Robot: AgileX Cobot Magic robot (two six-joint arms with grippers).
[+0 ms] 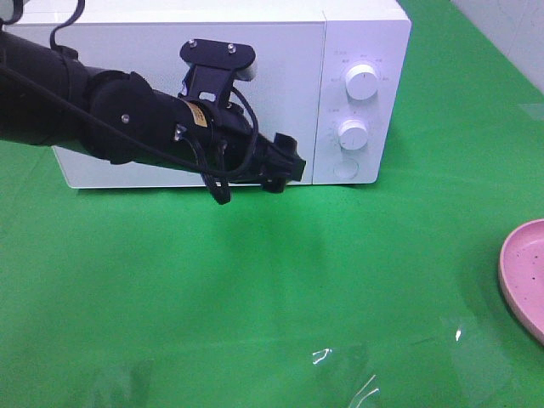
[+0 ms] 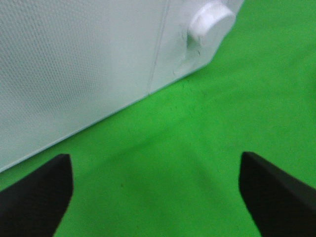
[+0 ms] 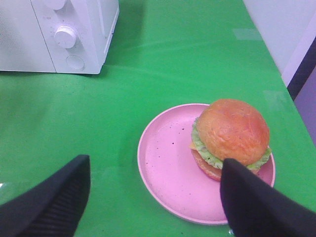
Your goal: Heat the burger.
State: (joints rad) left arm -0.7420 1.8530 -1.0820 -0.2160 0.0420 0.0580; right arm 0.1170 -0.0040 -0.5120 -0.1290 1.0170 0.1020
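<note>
Left gripper (image 2: 157,197) spread wide, holding nothing — close to the microwave (image 1: 170,76) door. Right gripper (image 3: 153,197) also wide, empty, above the pink plate (image 3: 168,168). Burger (image 3: 231,137) upright, bun up — right side of plate, lower right.

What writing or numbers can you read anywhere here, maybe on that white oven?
Nothing can be read.
Microwave control panel: faint grey marks ring the upper dial and the lower dial, too small and blurred to read.
Left arm: a small yellowish label near the wrist, too small to read.
Pink plate and burger: no text.
</note>
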